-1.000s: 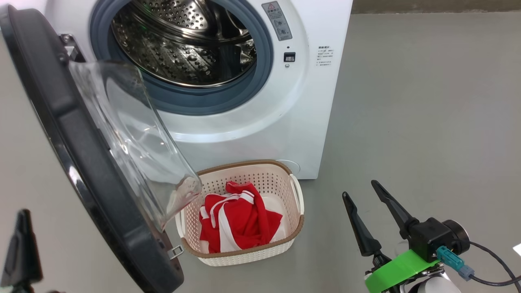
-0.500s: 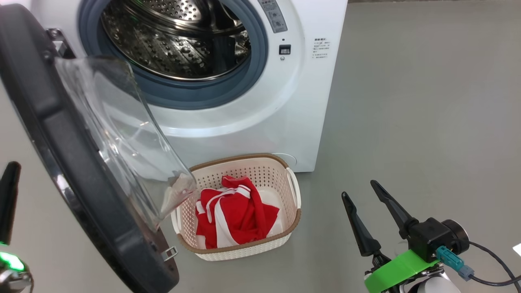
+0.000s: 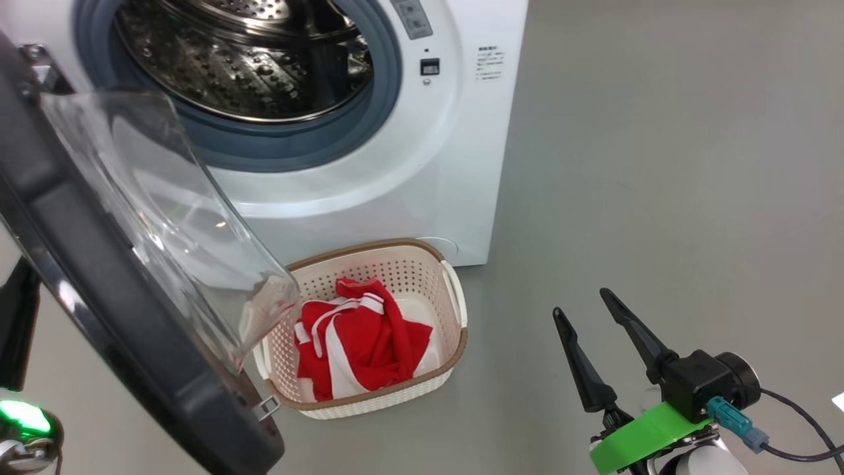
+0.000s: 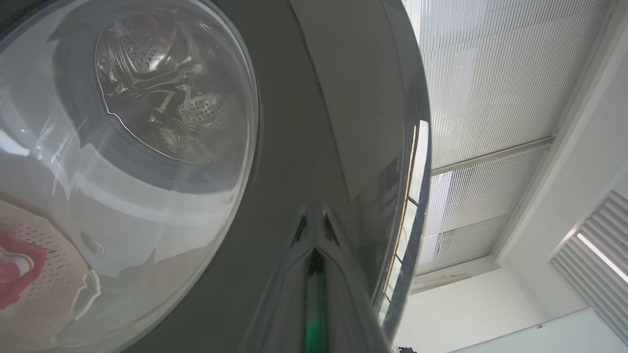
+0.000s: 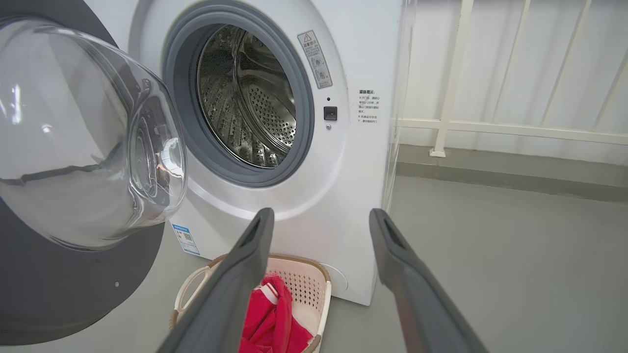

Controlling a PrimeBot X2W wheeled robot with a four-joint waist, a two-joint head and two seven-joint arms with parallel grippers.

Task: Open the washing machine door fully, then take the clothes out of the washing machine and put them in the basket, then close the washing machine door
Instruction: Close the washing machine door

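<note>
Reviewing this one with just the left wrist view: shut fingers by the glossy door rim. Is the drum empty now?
Observer: Yes. The right wrist view looks into the washing machine drum: bare steel, no fabric visible.
Operator: Where are the clothes?
Observer: The red clothes lie in the basket, which stands on the floor before the machine.
Operator: And the other arm?
Observer: The right gripper is open, holding nothing, off to the basket's right.

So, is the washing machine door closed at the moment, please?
No, the washing machine door stands swung open, leaving the drum exposed.
</note>
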